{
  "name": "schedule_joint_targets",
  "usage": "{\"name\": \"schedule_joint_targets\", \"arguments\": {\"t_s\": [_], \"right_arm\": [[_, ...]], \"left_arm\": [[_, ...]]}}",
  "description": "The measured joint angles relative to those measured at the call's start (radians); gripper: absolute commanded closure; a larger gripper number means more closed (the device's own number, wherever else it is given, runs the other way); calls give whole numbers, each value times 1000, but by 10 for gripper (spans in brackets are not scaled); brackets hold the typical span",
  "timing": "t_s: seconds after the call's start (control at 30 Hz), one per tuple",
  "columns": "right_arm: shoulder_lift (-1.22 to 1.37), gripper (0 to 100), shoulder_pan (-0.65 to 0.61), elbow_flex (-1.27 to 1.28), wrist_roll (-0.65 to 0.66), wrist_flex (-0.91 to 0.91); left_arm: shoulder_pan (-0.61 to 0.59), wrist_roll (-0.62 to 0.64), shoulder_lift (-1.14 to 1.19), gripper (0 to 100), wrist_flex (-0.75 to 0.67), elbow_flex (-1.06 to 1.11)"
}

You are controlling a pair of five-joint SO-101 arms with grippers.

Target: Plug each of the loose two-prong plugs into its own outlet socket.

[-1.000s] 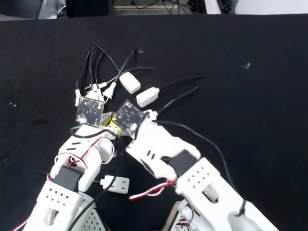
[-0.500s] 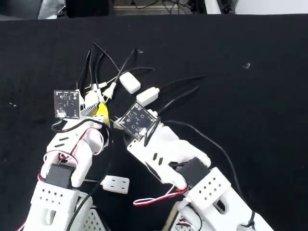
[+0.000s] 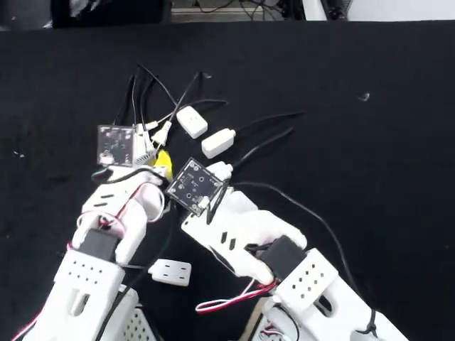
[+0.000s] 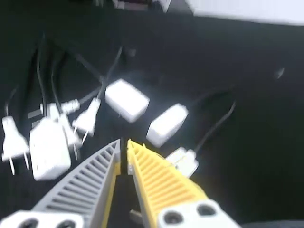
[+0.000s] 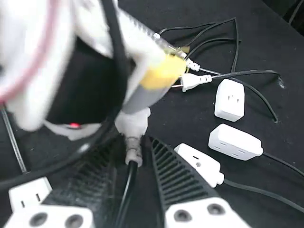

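- Closest to the near edge of the table (image 3: 370,213), one white outlet socket (image 3: 170,272) lies flat between the two arms. It is well apart from the rest and has nothing plugged in.
- Just beyond it, the right gripper (image 5: 134,142) appears clamped on a white two-prong plug (image 5: 133,124) at its cord end, with the black cord running back between the fingers. The prongs are hidden behind the other arm, so which way they face cannot be told.
- A second socket (image 5: 199,164) lies just beside that gripper, its cord trailing off toward the right edge.
- The left gripper (image 4: 122,142) hangs close over the held plug. Its grey and yellow fingers are pressed nearly together with nothing between them.
- Farther in, toward the table's middle, lie a third socket (image 3: 219,142) and a fourth socket (image 3: 192,121), near each other but not touching.
- Toward the left edge from these, several loose plugs (image 4: 88,121) lie tangled, unplugged. Their black cords (image 3: 146,89) fan out toward the far edge.
- The step in hand looks like carrying the first plug to a socket; none seems mated yet.
- The next move probably calls for turning the prongs to line up with a free socket's slots, most likely the second socket's. The empty left gripper would then pin that socket so it does not slide when the plug is pushed home.
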Motion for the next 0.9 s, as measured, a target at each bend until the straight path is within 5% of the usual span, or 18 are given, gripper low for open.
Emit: {"name": "schedule_joint_targets", "arguments": {"t_s": [0.9], "right_arm": [[0, 988, 0, 0, -18, 0]], "left_arm": [[-2, 2, 84, 970, 26, -14]]}}
